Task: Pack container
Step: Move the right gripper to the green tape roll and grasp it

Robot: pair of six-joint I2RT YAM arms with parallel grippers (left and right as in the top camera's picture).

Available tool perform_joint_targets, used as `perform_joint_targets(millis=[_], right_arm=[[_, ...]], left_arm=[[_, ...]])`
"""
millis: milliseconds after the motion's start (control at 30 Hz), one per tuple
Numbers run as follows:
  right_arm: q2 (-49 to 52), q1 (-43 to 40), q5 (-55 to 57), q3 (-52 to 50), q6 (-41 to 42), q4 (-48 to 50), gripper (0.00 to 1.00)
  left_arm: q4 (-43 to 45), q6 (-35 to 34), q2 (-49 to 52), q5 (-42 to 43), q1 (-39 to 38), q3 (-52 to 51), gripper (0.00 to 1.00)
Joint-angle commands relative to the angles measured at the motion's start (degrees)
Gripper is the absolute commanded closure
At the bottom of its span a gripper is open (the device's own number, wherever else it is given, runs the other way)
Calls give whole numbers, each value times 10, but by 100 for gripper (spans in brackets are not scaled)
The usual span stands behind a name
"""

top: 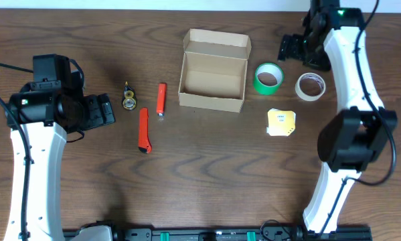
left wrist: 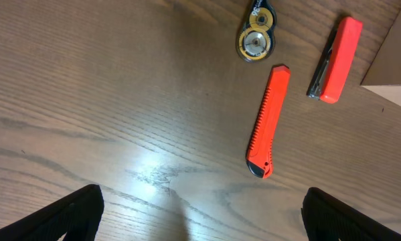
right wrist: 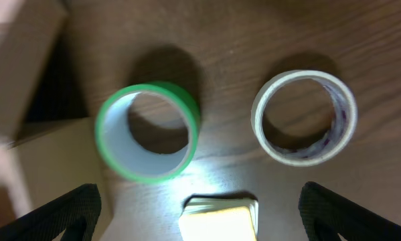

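Observation:
The container (top: 213, 70) is a brown cardboard box standing open at the back middle of the table, its flap lid raised at the far side; its inside looks empty. An edge of the container (right wrist: 26, 80) shows in the right wrist view. My right gripper (top: 290, 48) hovers open behind a green tape roll (top: 268, 77) and a white tape roll (top: 310, 86). From that wrist I see the green roll (right wrist: 148, 130), the white roll (right wrist: 304, 117) and a yellow note pad (right wrist: 220, 217) below my right gripper (right wrist: 200, 204). My left gripper (top: 105, 110) is open, holding nothing.
Left of the box lie an orange box cutter (top: 144, 130), an orange stapler-like tool (top: 161, 99) and a small round tape dispenser (top: 128, 98). The yellow pad (top: 281, 122) lies in front of the rolls. The left wrist view shows the cutter (left wrist: 267, 120) ahead of my left gripper (left wrist: 203, 224).

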Motion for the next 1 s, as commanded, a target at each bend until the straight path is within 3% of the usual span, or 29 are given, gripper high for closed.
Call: perform_joint_targets(millis=[0, 400, 533, 667, 767, 833, 967], right_arm=[[47, -3, 10, 12, 10, 9, 4], [136, 19, 22, 12, 17, 22, 7], [149, 30, 33, 12, 17, 24, 20], [149, 35, 37, 12, 17, 28, 25], [149, 37, 47, 11, 17, 28, 46], [149, 37, 52, 11, 18, 28, 52], [149, 37, 58, 11, 18, 28, 83]], left_arm=[[-3, 3, 4, 2, 1, 12, 5], [-3, 3, 3, 2, 1, 12, 4], [-3, 3, 4, 2, 1, 12, 5], [-3, 3, 4, 2, 1, 12, 4], [-3, 3, 3, 2, 1, 12, 4], [-3, 3, 3, 2, 1, 12, 5], [-3, 3, 3, 2, 1, 12, 5]])
